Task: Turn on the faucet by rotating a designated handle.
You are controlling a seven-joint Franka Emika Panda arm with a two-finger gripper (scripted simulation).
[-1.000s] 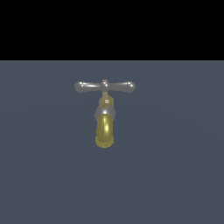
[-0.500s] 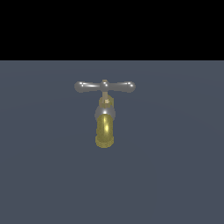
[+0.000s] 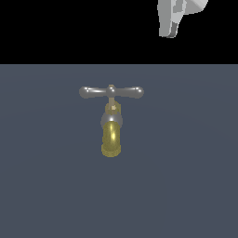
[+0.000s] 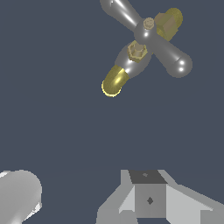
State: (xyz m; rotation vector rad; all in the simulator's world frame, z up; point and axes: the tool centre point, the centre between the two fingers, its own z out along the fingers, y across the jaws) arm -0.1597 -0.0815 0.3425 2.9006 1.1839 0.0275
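- Faucet point(image 3: 111, 135) standing alone on the dark grey table point(image 3: 186, 186) — gold spout pointing toward the exterior view's bottom.
- Handle point(image 3: 111, 92) lying level across the stem, untouched.
- Gripper point(image 3: 179, 16) high at the exterior view's upper right, well apart from the faucet — open or closed, cannot tell.
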